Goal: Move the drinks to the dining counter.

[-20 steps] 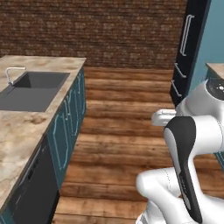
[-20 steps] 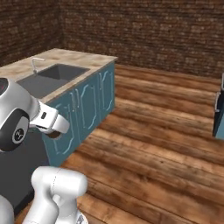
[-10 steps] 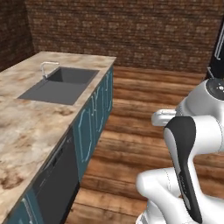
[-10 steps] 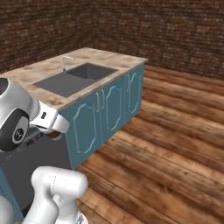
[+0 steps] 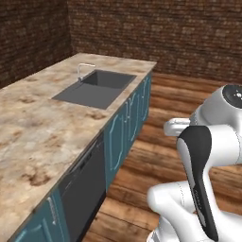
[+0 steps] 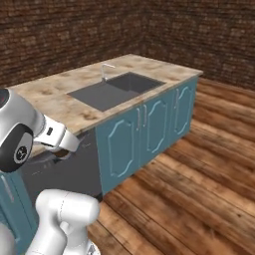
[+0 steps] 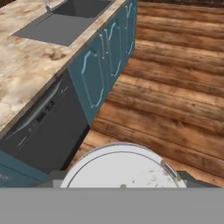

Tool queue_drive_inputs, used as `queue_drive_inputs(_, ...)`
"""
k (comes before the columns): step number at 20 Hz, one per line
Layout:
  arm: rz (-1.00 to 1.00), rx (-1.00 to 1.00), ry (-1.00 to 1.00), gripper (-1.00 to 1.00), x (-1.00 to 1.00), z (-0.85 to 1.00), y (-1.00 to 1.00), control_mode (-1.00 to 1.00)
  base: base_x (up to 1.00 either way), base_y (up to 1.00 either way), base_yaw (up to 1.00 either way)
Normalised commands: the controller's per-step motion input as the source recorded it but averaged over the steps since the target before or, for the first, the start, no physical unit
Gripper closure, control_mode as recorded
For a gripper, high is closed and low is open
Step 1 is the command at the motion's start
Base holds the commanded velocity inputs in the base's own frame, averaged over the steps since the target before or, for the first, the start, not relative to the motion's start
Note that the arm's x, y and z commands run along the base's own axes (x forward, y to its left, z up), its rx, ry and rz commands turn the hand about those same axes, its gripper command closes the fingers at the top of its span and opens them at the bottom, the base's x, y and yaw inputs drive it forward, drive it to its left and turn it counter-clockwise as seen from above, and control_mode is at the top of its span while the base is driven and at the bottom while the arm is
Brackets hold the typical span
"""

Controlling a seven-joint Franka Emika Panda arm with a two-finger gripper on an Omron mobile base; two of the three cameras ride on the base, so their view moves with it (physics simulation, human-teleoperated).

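Observation:
A white round lid point(image 7: 122, 168) of the paper cup, one of the drinks, lies at the bottom of the hand view, seen from above. Dark fingertips point(image 7: 189, 177) stand on either side of it, so my gripper point(image 7: 122, 179) is shut on the cup. In the right base view the hand point(image 6: 61, 149) hangs beside the counter's near end, with a dark brownish shape under it. The dining counter is out of view.
A mottled marble counter point(image 5: 38, 127) on teal cabinet fronts point(image 6: 149, 124) holds a grey sink point(image 5: 97, 87) with a tap point(image 6: 104, 70). A black dishwasher front point(image 7: 41, 127) sits below it. Wooden floor point(image 6: 199, 169) runs right of the counter to brick walls point(image 5: 165, 33).
The whole picture has swung: the base has turned and the sink counter now stands closer and more central. The dark fridge has left the views. The arm keeps its pose.

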Motion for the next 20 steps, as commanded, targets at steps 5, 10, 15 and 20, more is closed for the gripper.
queue_drive_inputs(5,0.00,0.00,0.00,1.00,0.00,0.00,0.00,1.00,0.00,0.38,0.32)
queue_drive_inputs(10,0.00,0.00,0.00,1.00,0.00,0.00,0.00,1.00,-0.03,0.35,0.32)
queue_drive_inputs(15,0.00,0.00,0.00,1.00,0.00,0.00,0.00,1.00,-0.03,0.33,0.32)
queue_drive_inputs(20,0.00,0.00,0.00,1.00,0.00,0.00,0.00,1.00,-0.04,0.30,0.34)
